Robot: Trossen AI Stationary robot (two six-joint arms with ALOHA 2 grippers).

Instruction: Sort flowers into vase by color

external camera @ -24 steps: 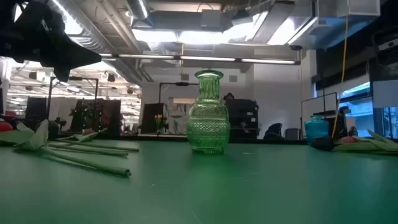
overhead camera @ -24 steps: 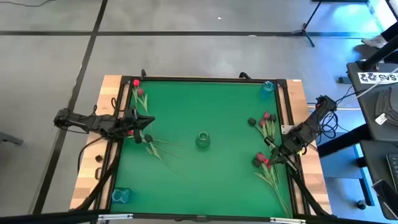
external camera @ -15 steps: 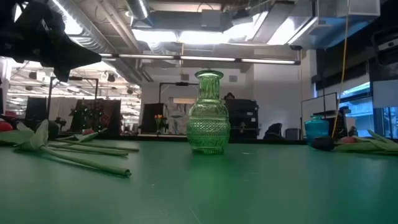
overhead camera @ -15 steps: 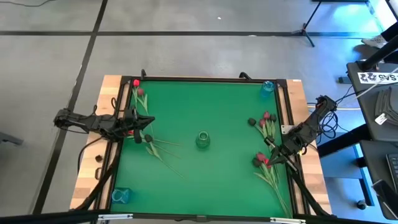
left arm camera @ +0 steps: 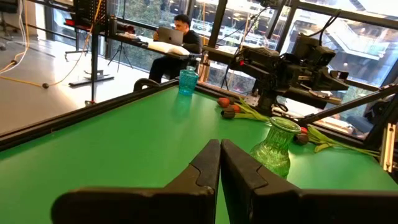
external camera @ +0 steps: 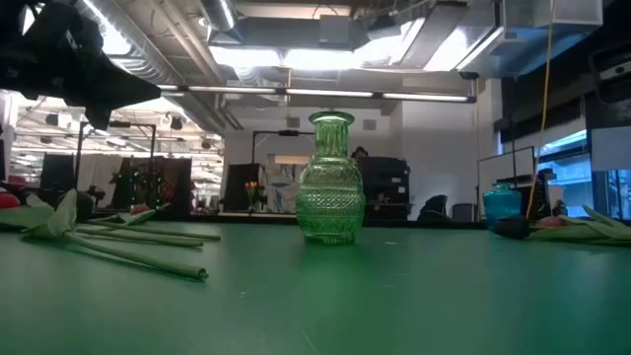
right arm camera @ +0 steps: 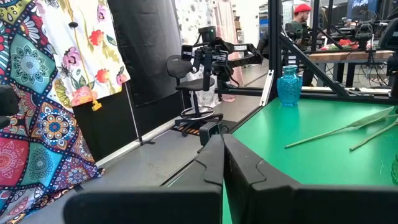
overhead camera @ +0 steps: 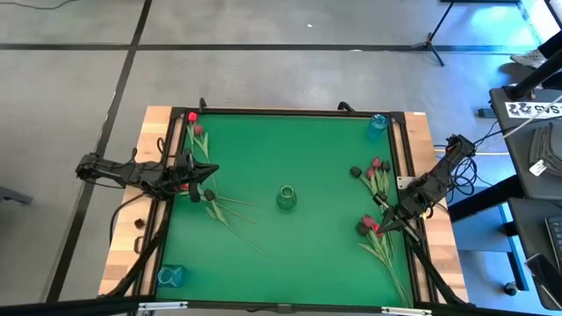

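So nothing is in a vase yet. My left gripper (overhead camera: 204, 183) sits closed and empty at the table's (overhead camera: 307, 254) left edge, over the left flowers (overhead camera: 211, 200). I'd open it wide, drop onto one stem and pinch mid-stem. The green vase (overhead camera: 286, 197) stands mid-table. My right gripper (overhead camera: 386, 224), also closed and empty, waits at the right edge by the right flowers (overhead camera: 376, 230).

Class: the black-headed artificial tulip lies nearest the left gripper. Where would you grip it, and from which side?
Grip the black-headed artificial tulip on its thin green stem just behind the head, coming straight down from above: it lies flat on the green table, stem trailing toward the green glass vase, close to the shut left gripper.
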